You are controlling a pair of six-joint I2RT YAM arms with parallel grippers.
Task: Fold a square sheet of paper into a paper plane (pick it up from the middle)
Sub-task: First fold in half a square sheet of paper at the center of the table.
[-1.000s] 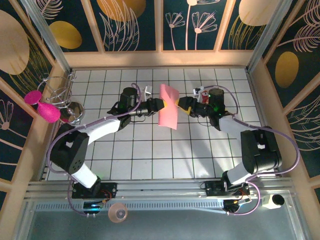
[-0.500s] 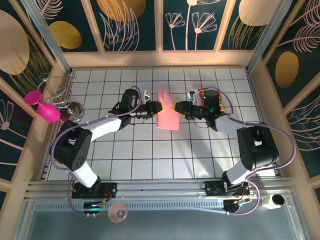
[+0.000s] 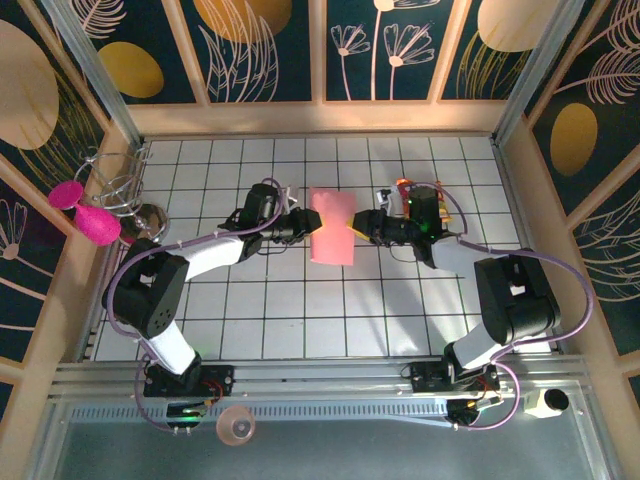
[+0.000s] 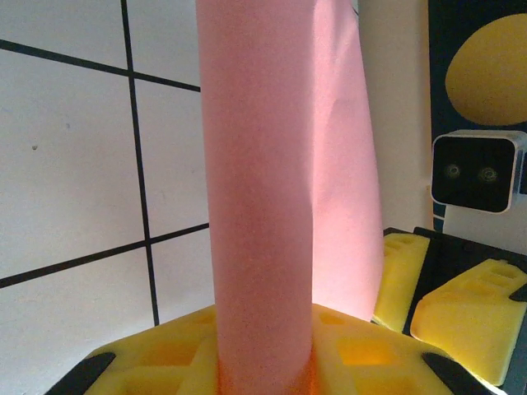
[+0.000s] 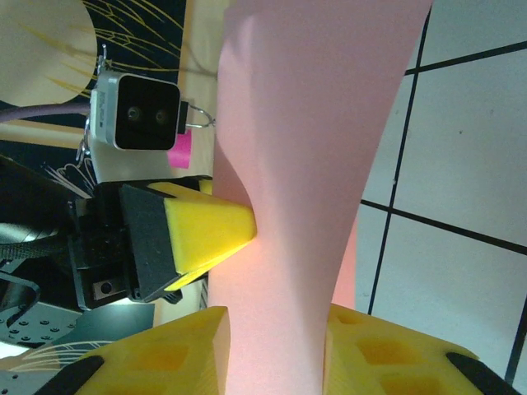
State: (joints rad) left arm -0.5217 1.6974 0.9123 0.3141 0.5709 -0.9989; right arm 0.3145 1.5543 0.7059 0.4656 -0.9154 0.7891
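The square sheet of paper (image 3: pixel 331 226), apparently folded over, is held above the middle of the tiled table (image 3: pixel 300 320) between 2 grippers. The left gripper (image 3: pixel 303 222) is clamped on its left edge. The right gripper (image 3: pixel 354 228), wide open 1 second ago, has closed on the right edge, and the sheet now sits squarer. Judgement: the 2-point hold is secured and creasing can proceed.

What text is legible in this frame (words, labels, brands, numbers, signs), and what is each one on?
No readable text anywhere.
Pink sheet: plain, unprinted.
Wrist camera housing: no label visible.
Red-and-yellow item: any print too small to read.
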